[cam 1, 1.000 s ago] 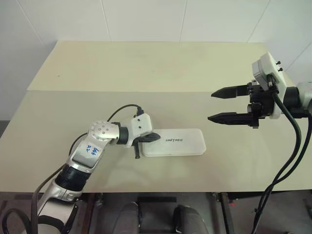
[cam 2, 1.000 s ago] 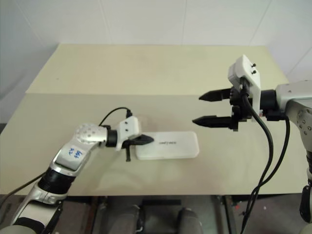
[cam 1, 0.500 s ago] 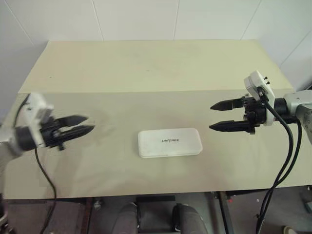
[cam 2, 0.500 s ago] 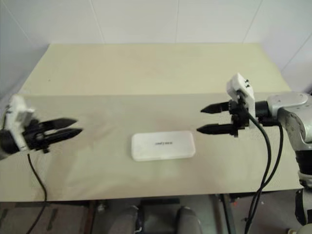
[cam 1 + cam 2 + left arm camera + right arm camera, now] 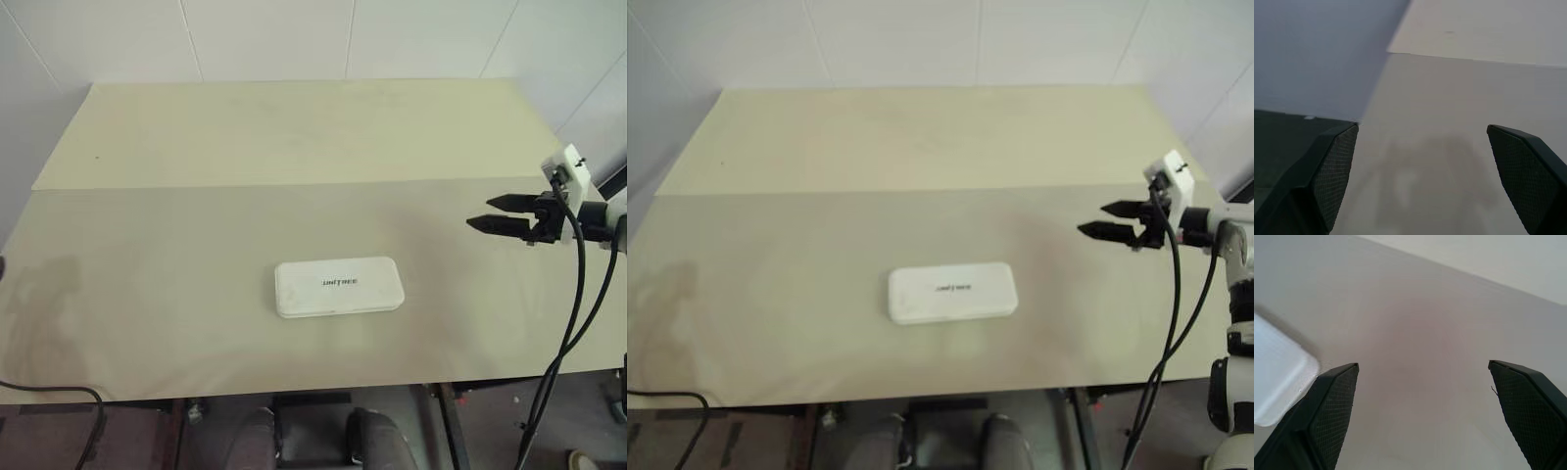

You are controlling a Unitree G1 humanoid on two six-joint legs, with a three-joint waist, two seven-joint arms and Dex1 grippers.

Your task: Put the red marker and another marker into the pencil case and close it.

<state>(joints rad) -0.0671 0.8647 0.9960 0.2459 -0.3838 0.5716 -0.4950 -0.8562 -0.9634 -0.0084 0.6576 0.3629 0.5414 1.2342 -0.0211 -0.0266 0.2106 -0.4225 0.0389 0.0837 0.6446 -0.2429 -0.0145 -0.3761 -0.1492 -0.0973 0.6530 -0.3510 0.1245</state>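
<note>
The white pencil case [image 5: 338,287] lies shut and flat near the middle front of the beige table [image 5: 294,137], with small dark lettering on its lid. The red marker and the other marker are hidden. My right gripper [image 5: 479,213] hovers open and empty over the table's right side, well to the right of the case and pointing toward it. One rounded corner of the pencil case [image 5: 1276,382] appears beside its fingers [image 5: 1327,411]. My left gripper [image 5: 1422,128] is wide open and empty over bare table near the left edge.
A seam [image 5: 245,184] runs across the table behind the case. A black cable [image 5: 59,392] loops at the front left edge, and another cable [image 5: 573,313] hangs from the right wrist past the right front corner. A white wall [image 5: 294,39] backs the table.
My left gripper left the case's left end, opened and swung far out to the left, out of the head views. The right gripper moved right and lower, staying open.
</note>
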